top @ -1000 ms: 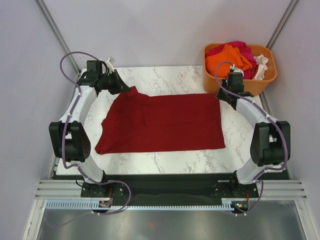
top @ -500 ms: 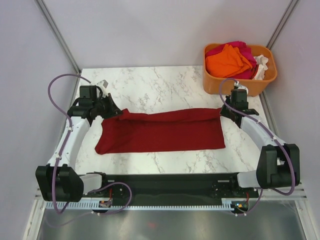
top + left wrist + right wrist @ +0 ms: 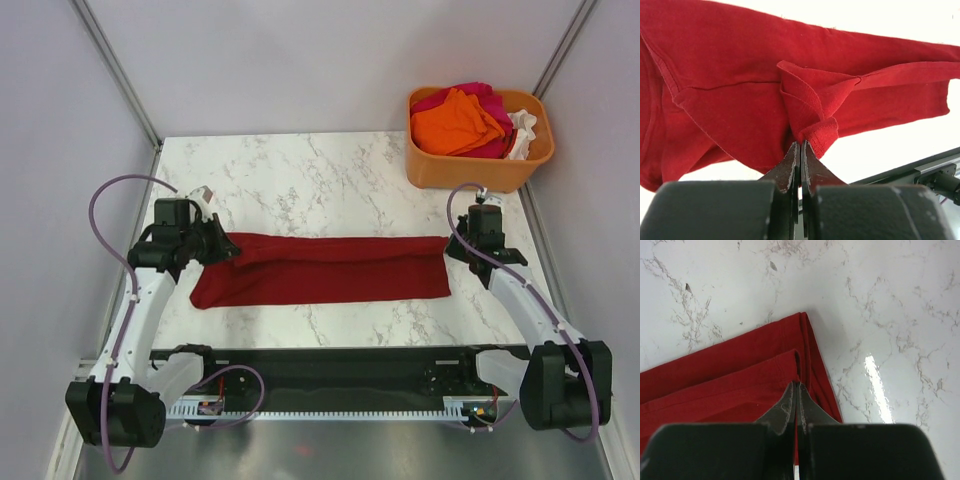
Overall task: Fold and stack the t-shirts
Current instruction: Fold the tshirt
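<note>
The dark red t-shirt (image 3: 330, 270) lies across the marble table as a long band, its far edge doubled over toward the front. My left gripper (image 3: 232, 245) is shut on the shirt's left far corner; the left wrist view shows bunched red cloth (image 3: 810, 107) pinched between the shut jaws. My right gripper (image 3: 452, 245) is shut on the right far corner, the folded hem (image 3: 790, 362) caught at the fingertips. Orange, magenta and white t-shirts (image 3: 462, 118) are heaped in the tub.
The orange plastic tub (image 3: 478, 170) stands at the table's far right corner. Bare marble (image 3: 320, 180) lies behind the shirt. A black rail (image 3: 320, 362) runs along the front edge.
Both grippers have pulled the shirt's far edge toward the front, over the near half. The flat spread shirt has become a narrow folded band.
</note>
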`<action>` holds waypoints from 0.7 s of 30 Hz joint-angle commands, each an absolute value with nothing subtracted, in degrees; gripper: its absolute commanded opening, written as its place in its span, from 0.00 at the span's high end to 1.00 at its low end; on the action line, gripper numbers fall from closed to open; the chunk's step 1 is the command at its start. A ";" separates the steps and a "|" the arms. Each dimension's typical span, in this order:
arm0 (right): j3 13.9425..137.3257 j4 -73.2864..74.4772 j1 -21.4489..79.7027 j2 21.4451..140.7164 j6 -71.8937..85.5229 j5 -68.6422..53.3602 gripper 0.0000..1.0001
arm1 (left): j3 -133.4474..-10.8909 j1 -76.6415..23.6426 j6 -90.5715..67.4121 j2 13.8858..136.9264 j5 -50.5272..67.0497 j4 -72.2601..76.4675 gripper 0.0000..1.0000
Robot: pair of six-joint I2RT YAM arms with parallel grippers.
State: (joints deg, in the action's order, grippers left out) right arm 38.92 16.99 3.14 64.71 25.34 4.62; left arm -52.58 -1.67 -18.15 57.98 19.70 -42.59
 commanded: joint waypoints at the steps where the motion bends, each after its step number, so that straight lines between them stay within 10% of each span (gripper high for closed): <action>1: 36.48 17.84 2.90 62.05 27.33 5.36 1.00 | -54.31 -1.67 -16.61 56.34 18.98 -45.70 0.98; 10: 32.53 20.04 2.90 59.95 30.93 4.92 0.90 | -53.53 -1.67 -18.72 57.13 20.38 -52.46 0.85; 14: 30.85 21.70 2.90 56.78 35.05 4.75 0.31 | -51.59 -1.67 -20.04 53.88 20.65 -54.40 0.62; 17: 30.41 22.24 2.90 55.20 37.52 3.52 0.07 | -52.20 -1.58 -21.18 51.77 19.08 -55.11 0.47; 21: 30.85 21.28 2.90 53.62 37.71 4.31 0.05 | -54.66 -1.67 -21.27 53.52 15.55 -54.50 0.45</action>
State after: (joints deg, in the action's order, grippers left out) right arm 30.65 21.93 3.09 55.13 35.51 3.95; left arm -51.94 -1.67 -19.94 52.49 17.80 -54.35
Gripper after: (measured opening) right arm 0.946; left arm 0.562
